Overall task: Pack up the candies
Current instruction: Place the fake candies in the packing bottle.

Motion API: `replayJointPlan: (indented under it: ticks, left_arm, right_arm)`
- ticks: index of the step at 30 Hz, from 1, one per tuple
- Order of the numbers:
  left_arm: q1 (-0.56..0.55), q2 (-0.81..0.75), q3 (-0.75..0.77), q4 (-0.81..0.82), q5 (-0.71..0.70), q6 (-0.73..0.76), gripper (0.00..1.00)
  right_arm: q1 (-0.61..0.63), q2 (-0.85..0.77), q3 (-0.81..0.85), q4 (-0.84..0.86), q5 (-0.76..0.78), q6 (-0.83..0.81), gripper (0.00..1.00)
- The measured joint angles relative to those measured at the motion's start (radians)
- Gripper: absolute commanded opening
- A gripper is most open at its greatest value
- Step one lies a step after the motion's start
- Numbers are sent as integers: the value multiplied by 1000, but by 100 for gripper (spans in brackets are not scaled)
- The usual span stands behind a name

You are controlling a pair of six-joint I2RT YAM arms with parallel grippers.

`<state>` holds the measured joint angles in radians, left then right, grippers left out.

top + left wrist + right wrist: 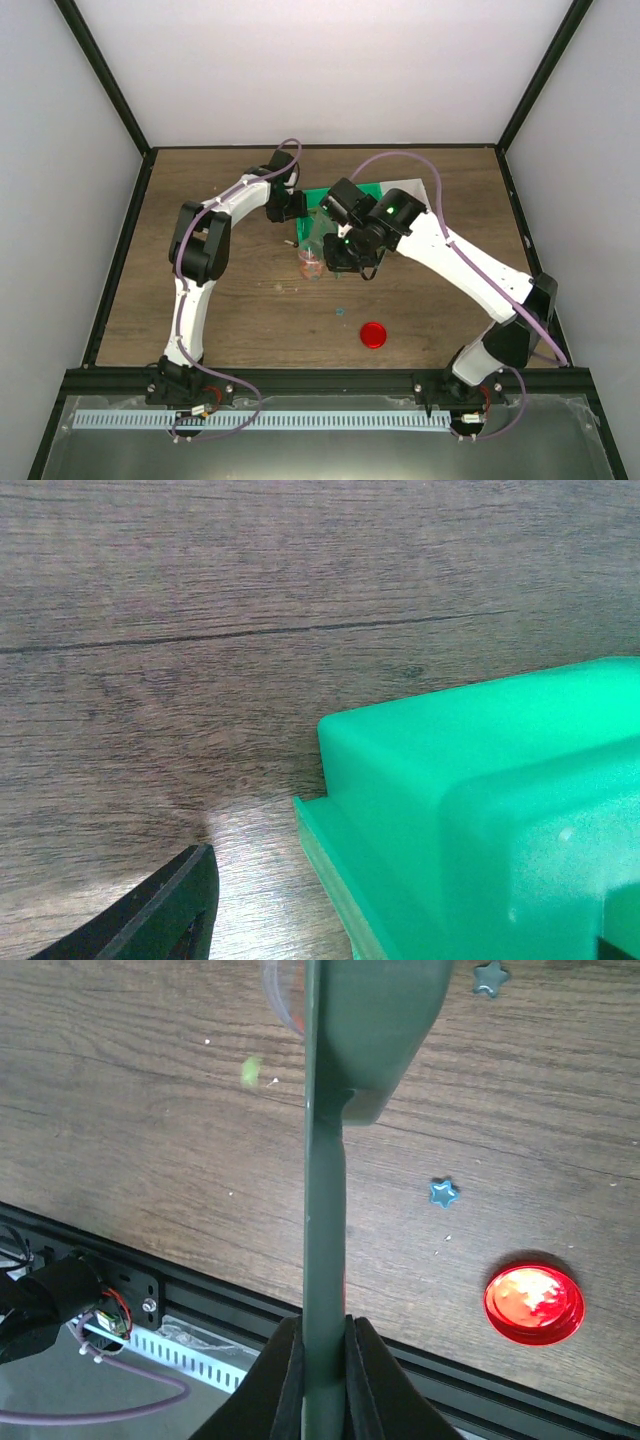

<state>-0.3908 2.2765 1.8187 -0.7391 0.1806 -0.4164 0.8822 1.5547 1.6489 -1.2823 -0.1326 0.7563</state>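
Two loose candies [443,1192], blue and star-shaped, lie on the desk [150,1110] as your right end effector [323,1328] clamps shut on the flat handle of a dark green scoop [323,1220]. The wrist view shows the scoop edge-on. Its long axis runs straight out from the fingers to a bowl that sits just beside the curved rim of the clear jar [312,262]. You cannot see into the bowl from this angle, so whether it carries anything is not shown. From above, the jar shows an orange-pink tint low inside, which reads as candies already packed, though they are too small to make out singly. Your left end effector [296,210] stands at the left side of the green bin [480,800] with its jaws parted. The one finger [165,910] in view is clear of the bin wall, with bare desk between them, and it grips nothing that can be seen. The bin's contents are hidden under both arms. The red lid [533,1303] rests alone on the desk, near the front edge and well apart from the jar. The right arm is the nearer one to the jar, and the coming move likely turns on keeping the scoop's bowl over the jar mouth. One stray star lies between the jar and the lid, off to the side of the handle, and the other beside the bowl.
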Motion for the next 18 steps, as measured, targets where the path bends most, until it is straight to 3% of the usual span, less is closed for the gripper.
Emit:
replayJointPlan:
  ticks: [10, 18]
  left_arm:
    - [0, 0, 0, 0, -3, 2, 60]
    - [0, 0, -1, 0, -3, 2, 60]
  right_arm:
    - [-19, -16, -18, 2, 23, 19, 1]
    - [-203, -265, -303, 232, -82, 137, 1]
